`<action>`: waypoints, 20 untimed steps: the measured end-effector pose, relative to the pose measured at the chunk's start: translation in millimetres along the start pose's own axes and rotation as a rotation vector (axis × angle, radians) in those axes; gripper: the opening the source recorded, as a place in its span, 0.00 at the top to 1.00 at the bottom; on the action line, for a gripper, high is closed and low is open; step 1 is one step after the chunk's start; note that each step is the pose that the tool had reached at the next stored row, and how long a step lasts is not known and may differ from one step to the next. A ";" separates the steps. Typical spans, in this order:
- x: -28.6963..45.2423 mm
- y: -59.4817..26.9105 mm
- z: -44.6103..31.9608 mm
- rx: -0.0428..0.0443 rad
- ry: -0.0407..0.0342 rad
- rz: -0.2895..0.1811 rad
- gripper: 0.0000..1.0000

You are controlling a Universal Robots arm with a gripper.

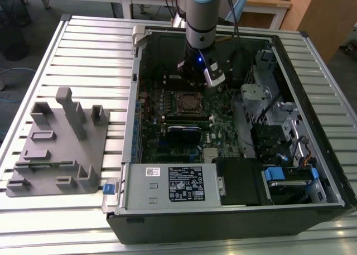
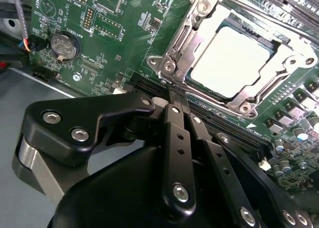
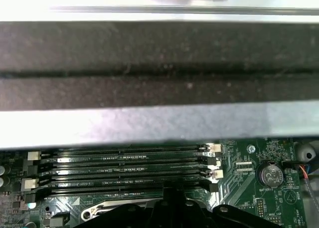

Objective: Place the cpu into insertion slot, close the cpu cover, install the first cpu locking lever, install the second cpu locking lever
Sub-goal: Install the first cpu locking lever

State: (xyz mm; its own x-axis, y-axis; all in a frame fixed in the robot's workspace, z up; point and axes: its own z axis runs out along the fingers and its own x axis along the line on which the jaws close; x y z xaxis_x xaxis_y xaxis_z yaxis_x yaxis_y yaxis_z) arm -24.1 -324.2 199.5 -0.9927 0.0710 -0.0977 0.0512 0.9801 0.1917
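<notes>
**Tool closed over open computer case, chip seated in socket**

Exterior view: tool [image 1: 207, 76] hangs on the arm inside an open computer case [image 1: 234, 221] that lies on a slatted metal table [image 1: 83, 48]. It sits just beyond the socket [image 1: 189, 102] on the green circuit board [image 1: 223, 132]. A grey plastic holder [image 1: 61, 149] with upright posts stands on the table towards the exterior view's left, well apart from the case.

Second wrist view: tool [image 2: 175, 91] with its two black fingers [image 2: 174, 133] pressed together, nothing between them; tips just beside a corner of the socket [image 2: 172, 63]. Chip [image 2: 232, 61], pale metal top, lies flat in the socket. Silvery cover frame [image 2: 294, 63] lies down around the chip. Round coin battery [image 2: 65, 46] on the board, well apart from the socket.

First wrist view: four long black memory slots [image 3: 124, 170] run side by side across the board; coin battery [image 3: 270, 174] near their end.
</notes>
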 end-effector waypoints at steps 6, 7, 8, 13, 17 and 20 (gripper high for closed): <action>2.3 -0.7 0.0 -0.0009 -0.0094 -0.003 0.89; 2.3 -0.8 -0.1 -0.0008 -0.0097 -0.003 0.89; 2.5 -0.9 0.0 -0.0015 -0.0131 -0.004 0.89; 2.9 -1.0 1.0 -0.0035 -0.0405 -0.009 0.89; 4.5 -1.2 1.0 -0.0038 -0.0446 -0.010 0.89; 6.4 -1.3 1.0 -0.0041 -0.0480 -0.010 0.89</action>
State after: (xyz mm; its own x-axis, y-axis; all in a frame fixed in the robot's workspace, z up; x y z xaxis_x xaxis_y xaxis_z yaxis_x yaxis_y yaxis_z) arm -30.4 -324.9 197.7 -0.9868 0.0697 -0.1465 0.0404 0.9801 0.1944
